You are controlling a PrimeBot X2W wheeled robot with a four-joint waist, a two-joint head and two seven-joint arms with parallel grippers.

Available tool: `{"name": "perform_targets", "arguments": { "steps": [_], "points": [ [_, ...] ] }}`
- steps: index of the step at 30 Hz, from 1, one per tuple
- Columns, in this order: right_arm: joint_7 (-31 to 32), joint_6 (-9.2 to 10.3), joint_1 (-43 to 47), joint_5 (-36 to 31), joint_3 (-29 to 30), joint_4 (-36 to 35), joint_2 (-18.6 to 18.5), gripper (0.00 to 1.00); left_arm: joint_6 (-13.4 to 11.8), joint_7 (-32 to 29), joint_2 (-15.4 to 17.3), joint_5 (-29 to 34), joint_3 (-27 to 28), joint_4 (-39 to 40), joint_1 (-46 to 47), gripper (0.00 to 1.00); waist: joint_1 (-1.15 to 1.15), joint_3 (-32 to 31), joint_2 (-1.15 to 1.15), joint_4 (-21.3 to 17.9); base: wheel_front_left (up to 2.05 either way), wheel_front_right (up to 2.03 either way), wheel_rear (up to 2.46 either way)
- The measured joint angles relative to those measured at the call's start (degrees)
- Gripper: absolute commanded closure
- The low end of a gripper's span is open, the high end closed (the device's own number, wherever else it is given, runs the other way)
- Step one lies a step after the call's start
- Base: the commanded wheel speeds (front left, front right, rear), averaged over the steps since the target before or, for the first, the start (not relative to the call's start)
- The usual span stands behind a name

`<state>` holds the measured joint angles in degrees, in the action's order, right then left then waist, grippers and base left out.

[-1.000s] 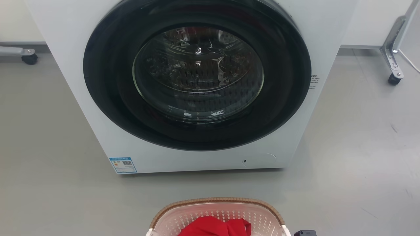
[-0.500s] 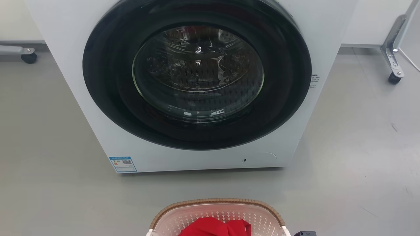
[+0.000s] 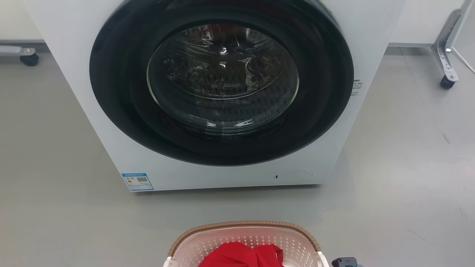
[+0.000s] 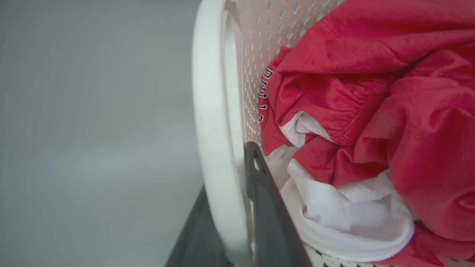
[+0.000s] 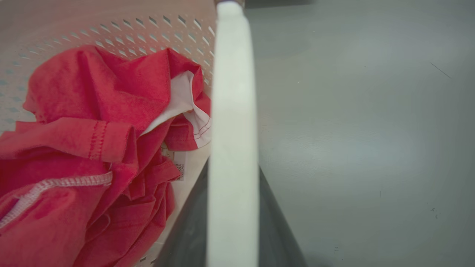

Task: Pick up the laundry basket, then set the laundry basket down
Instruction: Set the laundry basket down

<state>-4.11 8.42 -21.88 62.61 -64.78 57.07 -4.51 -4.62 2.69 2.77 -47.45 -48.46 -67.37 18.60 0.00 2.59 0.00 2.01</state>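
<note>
A pale pink laundry basket point(image 3: 243, 237) with perforated walls and a brown woven-look rim sits low in the head view, directly in front of a white washing machine point(image 3: 222, 178) and apart from it across a strip of grey floor point(image 3: 55, 215); whether the basket rests on that floor or hangs just above it cannot be told. The washer's round dark door point(image 3: 222, 79) is closed. A crumpled red garment point(image 3: 241, 256) lies in the basket, over a white garment point(image 4: 341, 207). The left gripper point(image 4: 230, 174) pinches the basket's white left handle point(image 4: 213, 111), one dark finger inside the wall and one outside. The right gripper point(image 5: 233, 167) likewise clamps the white right handle point(image 5: 232, 111) between its two fingers.
</note>
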Motion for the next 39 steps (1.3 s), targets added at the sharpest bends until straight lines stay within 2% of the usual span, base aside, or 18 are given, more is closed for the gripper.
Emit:
{"name": "perform_targets", "arguments": {
  "steps": [8, 16, 24, 39],
  "points": [
    [-0.58, 0.0, -1.66, 0.52, -0.4, 0.33, 0.0, 1.0, -0.22, 0.46, 0.01, -1.16, -0.04, 0.14, 1.53, 1.0, 0.0, 1.55, 0.0, -0.08, 0.0, 0.0, 0.0],
    [-1.29, -0.01, -7.12, 0.75, -0.15, 0.88, -0.01, 1.0, -0.42, 1.03, 0.01, -1.62, 1.4, 0.14, 6.58, 1.0, 0.0, 5.17, 0.0, -0.06, 0.0, 0.0, 0.0],
    [-2.16, -0.02, -15.8, 0.68, 0.82, 2.4, -0.01, 1.0, -0.51, 2.35, 0.29, -1.62, 1.99, 0.66, 14.1, 1.0, 0.01, 11.59, 0.0, 0.3, 0.0, 0.0, 0.0],
    [-3.6, -0.04, -24.45, -0.83, 0.58, 4.43, 0.0, 1.0, -0.76, 2.97, 0.58, 0.35, 1.66, 0.55, 22.81, 1.0, 0.02, 23.96, 0.01, 1.53, 0.0, 0.0, 0.0]
  ]
}}
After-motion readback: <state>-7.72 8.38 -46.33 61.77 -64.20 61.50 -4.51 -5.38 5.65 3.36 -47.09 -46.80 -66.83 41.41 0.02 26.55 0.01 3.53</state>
